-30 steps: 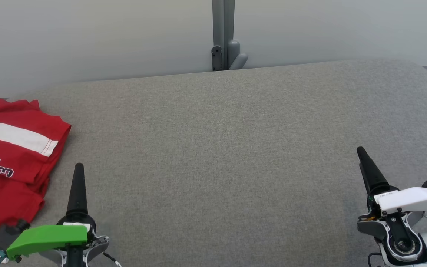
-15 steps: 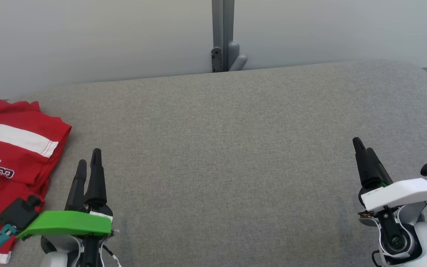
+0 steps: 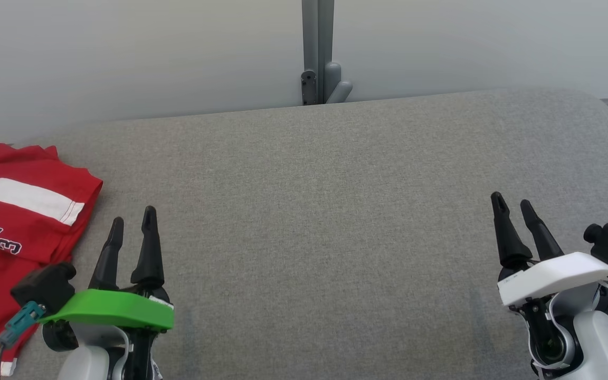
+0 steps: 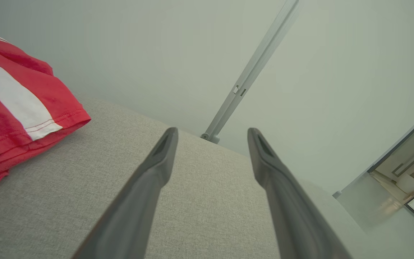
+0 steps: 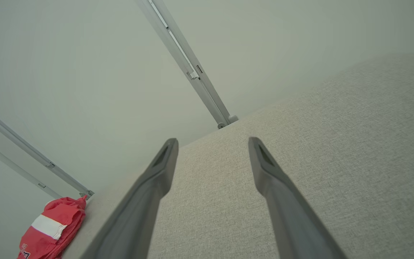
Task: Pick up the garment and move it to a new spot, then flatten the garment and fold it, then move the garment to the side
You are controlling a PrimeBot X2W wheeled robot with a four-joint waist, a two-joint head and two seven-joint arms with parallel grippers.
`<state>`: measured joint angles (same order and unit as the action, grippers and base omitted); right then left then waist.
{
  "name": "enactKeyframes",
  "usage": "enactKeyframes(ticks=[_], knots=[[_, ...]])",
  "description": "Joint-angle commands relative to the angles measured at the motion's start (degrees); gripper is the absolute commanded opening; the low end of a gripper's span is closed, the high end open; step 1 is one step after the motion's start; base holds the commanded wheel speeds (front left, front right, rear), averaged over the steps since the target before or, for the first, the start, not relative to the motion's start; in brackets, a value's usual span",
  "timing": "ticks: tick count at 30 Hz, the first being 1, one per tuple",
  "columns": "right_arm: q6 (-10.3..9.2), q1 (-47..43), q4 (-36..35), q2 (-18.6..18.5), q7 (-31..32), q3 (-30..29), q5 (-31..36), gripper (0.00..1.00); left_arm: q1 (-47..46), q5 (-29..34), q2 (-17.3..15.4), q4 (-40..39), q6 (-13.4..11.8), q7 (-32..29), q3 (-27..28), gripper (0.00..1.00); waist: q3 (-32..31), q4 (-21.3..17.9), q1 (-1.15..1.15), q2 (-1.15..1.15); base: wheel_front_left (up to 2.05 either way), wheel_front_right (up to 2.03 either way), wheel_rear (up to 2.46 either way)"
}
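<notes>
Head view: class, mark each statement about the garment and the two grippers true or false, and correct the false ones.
1. The red garment lies at the left edge of the grey surface. True.
2. The left gripper is shut on the garment. False: its jaws are open and hold nothing.
3. The right gripper is open and empty. True.
4. The garment is plain red. False: a white stripe crosses it.

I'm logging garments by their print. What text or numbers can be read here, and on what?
"LS" above "3": white-outlined print on the red garment, seen tilted in the head view; the character before the 3 is unclear.
The same print in the right wrist view is too small to read.
Nothing else is legible.
</notes>
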<state>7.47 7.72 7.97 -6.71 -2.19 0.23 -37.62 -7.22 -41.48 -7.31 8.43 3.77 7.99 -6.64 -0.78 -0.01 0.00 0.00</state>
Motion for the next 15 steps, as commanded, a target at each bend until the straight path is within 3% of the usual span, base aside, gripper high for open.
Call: enactKeyframes(ticks=[1,15], knots=[[0.02,1.5,-0.9,-0.6,-0.9,0.2,2.4,1.00,-1.8,2.5,-0.8,-0.3,-0.4,0.5,-0.4,1.00,0.0,0.0,0.00,0.00,0.00,0.00,0.00],[0.02,1.5,0.6,-0.1,-3.7,0.9,10.7,1.00,-1.8,8.4,-1.1,1.9,-1.4,1.9,-0.5,1.00,-0.3,0.0,0.00,0.00,0.00,0.00,0.00]])
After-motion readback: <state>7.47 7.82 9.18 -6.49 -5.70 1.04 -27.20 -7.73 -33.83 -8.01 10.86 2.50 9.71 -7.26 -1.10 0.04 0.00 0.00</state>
